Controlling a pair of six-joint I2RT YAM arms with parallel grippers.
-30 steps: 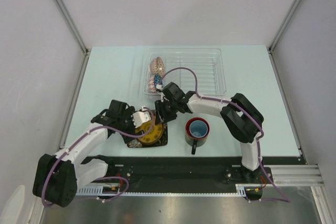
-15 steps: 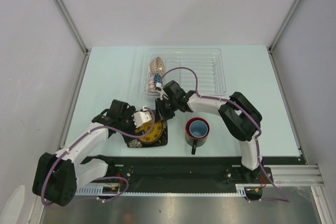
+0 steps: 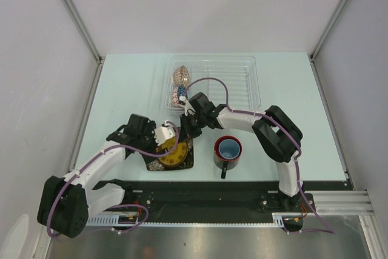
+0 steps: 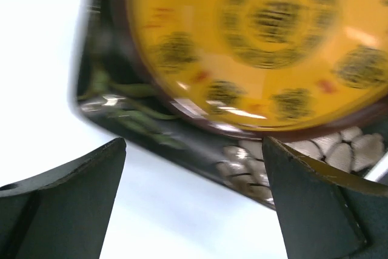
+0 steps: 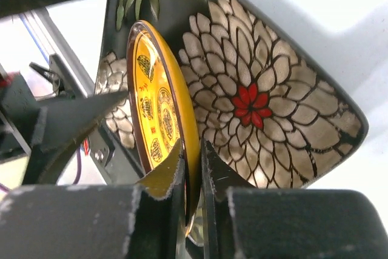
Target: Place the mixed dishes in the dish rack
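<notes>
A square dark plate (image 3: 183, 163) with a flower pattern lies on the table at the front. A yellow round plate (image 3: 171, 153) on it is tipped up on edge. My right gripper (image 3: 187, 130) is shut on the yellow plate's rim (image 5: 159, 113), with the square plate (image 5: 260, 107) behind it; its jaws (image 5: 193, 150) pinch the rim. My left gripper (image 3: 159, 144) is open beside the square plate's left corner (image 4: 151, 130), its fingertips (image 4: 103, 168) apart and empty. The red mug (image 3: 228, 150) with a light-blue inside stands to the right. A blue-patterned bowl (image 3: 177, 96) sits in the clear dish rack (image 3: 239, 83).
A second, brownish patterned bowl (image 3: 181, 76) stands on edge at the rack's left end. The rack's right part holds nothing. White walls with metal posts (image 3: 91, 53) enclose the table. A black rail (image 3: 200, 189) runs along the near edge.
My right gripper has drawn slightly back toward the rack and the yellow plate stands more steeply. My left gripper has stayed about where it was beside the square plate.
</notes>
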